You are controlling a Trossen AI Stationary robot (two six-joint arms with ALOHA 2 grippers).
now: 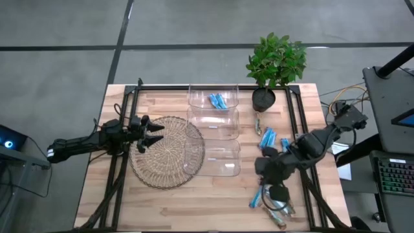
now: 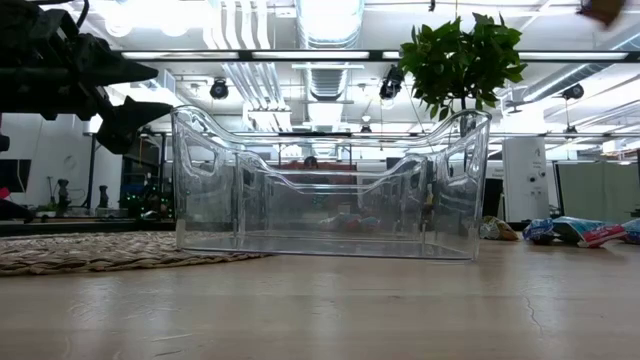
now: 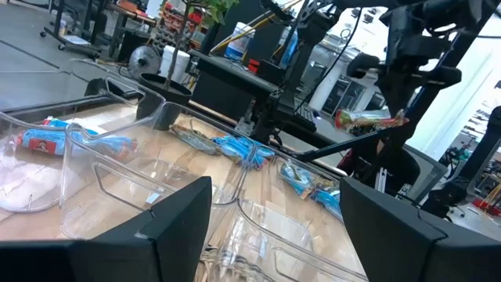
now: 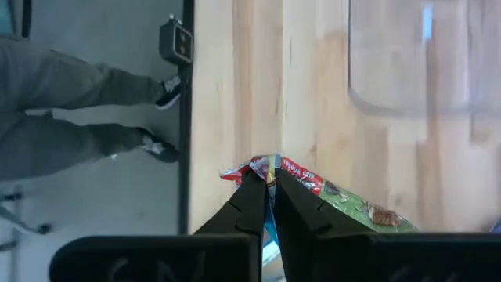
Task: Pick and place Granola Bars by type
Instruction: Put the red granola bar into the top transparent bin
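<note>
While pinched shut, the right end effector [image 4: 270, 188] grips a crinkly red-green bar [image 4: 344, 200].

My table [image 1: 162, 200] is made of light wood with a black frame at its sides. A round woven mat [image 1: 165, 152] lies on it. Three clear bins [image 1: 213, 136] sit in a row; the nearest overlaps the mat. A small potted plant [image 1: 275, 65] stands at the far edge. Blue snack bars [image 1: 267, 138] lie loose on the wood beside the bins.
</note>
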